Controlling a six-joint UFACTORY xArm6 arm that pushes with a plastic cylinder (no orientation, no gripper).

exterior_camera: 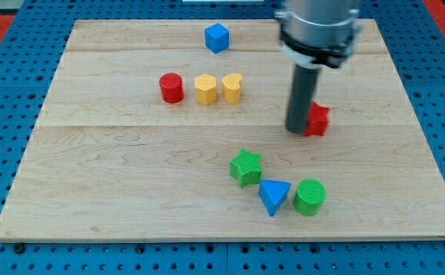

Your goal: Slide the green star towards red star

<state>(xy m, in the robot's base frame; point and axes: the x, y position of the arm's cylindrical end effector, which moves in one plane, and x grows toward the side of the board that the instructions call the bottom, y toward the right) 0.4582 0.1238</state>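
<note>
A: Camera view. Where is my tip (296, 130)?

B: Lower end of the straight dark rod, down on the pale wooden table (115, 191), right of centre. It sits just beside the small red star-shaped block (317, 120), on that block's left side; touching or a hair apart, cannot tell.

A: The hand, spread or pressed together?

B: There is only the rod, so cannot tell.

A: Green star?

B: The ridged green star-shaped block (246, 166) lies below and to the view's left of the tip, apart from the red star. Just beside it, toward the view's bottom right, a blue triangular block (273, 195) (nearly touching), then a green round cylinder block (310, 196).

A: Rest of the table?

B: Upper left of centre, a row: red cylinder block (172, 88), yellow hexagonal block (205, 88), yellow heart-shaped block (232, 87). A blue cube block (217, 37) near the view's top.
</note>
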